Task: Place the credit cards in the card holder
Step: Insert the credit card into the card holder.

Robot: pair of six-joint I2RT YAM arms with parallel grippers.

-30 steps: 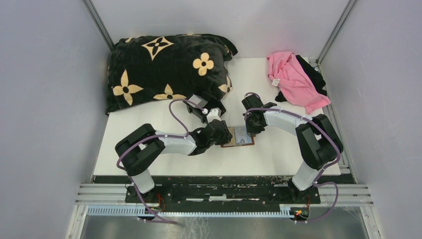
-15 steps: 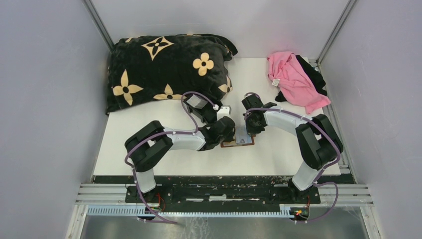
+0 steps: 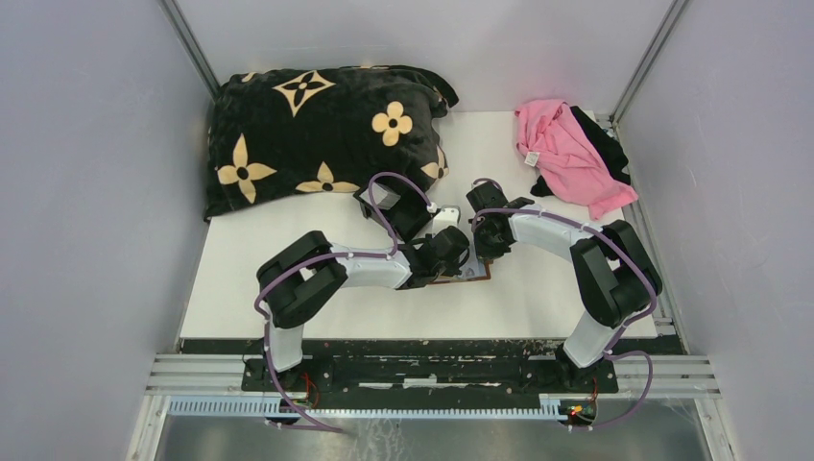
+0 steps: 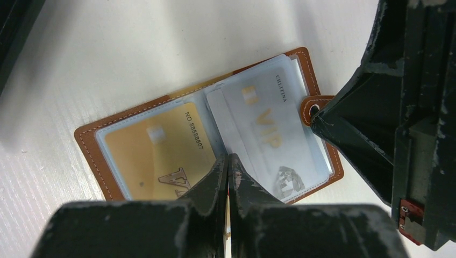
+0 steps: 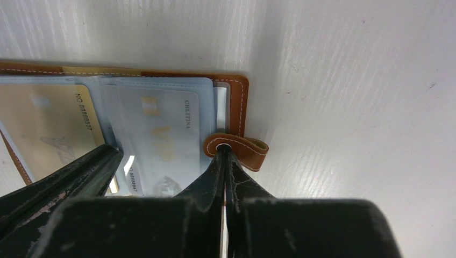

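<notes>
Card holder (image 5: 239, 102) crosswise, snap tab (image 5: 244, 149) rightward

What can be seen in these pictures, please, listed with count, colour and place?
card holder: one, brown leather, open flat on the table between the hands
gold credit card: one, in the holder's left pocket
grey-blue credit card: one, marked VIP, in the right pocket
blanket: one, black with cream flowers, far left
pink cloth: one, far right corner
black cloth: one, under the pink one
table: one, white
left hand: shut, tips at the holder's centre fold
right hand: shut, tips at the snap tab
</notes>
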